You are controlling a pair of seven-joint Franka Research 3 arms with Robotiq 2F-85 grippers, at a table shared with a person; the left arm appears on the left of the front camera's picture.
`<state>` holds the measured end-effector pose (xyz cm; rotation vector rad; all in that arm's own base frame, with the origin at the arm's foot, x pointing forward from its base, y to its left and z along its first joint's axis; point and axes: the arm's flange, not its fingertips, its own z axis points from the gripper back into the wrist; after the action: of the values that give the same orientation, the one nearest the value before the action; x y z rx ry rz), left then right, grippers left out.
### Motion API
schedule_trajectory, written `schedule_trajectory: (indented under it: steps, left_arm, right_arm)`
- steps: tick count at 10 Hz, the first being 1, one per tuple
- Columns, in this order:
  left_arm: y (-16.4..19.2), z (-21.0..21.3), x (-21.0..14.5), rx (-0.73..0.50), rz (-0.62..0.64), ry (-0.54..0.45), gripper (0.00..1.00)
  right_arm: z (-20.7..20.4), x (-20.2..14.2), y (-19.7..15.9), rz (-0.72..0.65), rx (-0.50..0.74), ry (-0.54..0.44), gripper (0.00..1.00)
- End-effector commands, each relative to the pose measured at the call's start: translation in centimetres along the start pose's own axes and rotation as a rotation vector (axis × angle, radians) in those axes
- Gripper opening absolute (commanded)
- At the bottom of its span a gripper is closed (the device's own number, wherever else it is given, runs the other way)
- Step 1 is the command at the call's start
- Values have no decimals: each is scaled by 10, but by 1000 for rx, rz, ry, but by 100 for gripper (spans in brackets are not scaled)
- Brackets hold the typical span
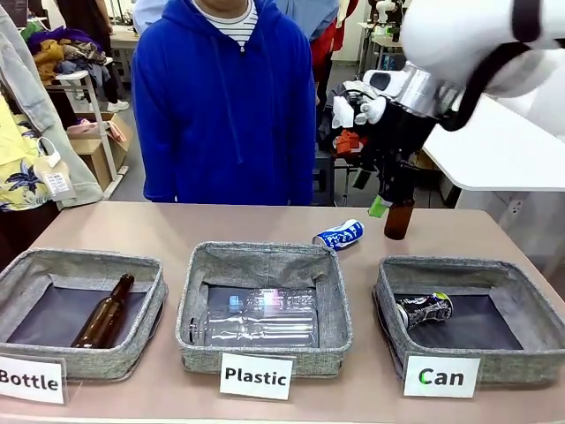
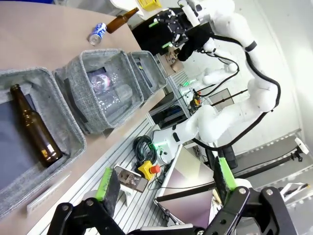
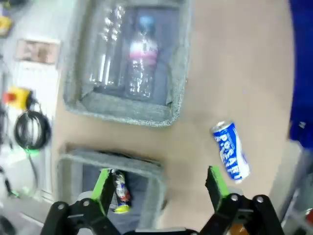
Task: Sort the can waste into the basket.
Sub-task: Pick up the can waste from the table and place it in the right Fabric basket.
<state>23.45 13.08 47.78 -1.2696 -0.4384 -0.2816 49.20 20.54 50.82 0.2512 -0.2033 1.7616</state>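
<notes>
The table is the largest thing, and a person in a blue hooded top stands at its far side. On the near side three grey fabric baskets stand in a row. The basket with the sign "Can" is the one under the right gripper. In the right wrist view a corner of its rim lies between the two green pads, a little below their tips. The Plastic basket lies further out, ahead of these jaws, with clear plastic bottles in it.

The right jaws are spread wide and hold nothing. The left gripper also has its jaws wide apart and empty. It hangs past the table edge, and the Bottle basket with a brown bottle is off to one side of its fingers.

A second brown bottle stands upright on the table just beside the right gripper. A blue and white can lies on its side on the bare table, just beyond one pad and outside the gap. A crushed dark can lies in the Can basket, close inside the other pad; this view is blurred, so perhaps pad and can are at different heights.
</notes>
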Motion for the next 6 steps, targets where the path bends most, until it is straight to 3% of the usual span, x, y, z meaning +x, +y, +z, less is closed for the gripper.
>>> schedule_trajectory:
  steps: [1, 2, 3, 4, 5, 6]
  left_arm:
    - [-4, -1, 1, -18, 2, -12, 100]
    - [-4, -1, 1, -18, 2, -12, 100]
    - [-4, -1, 1, -18, 2, -12, 100]
    - [-4, -1, 1, -18, 2, -12, 100]
    - [-4, -1, 1, -18, 2, -12, 100]
    - [-4, -1, 1, -18, 2, -12, 100]
  right_arm:
    - [-4, -24, -31, 476, 27, 155, 100]
    - [-7, -33, -47, 508, -4, 182, 100]
    - [-6, -34, -52, 389, -114, 98, 100]
    - [-2, -34, -47, 63, -263, 104, 100]
    - [-13, -30, -46, 378, 12, 137, 100]
    - [-13, -30, -46, 378, 12, 137, 100]
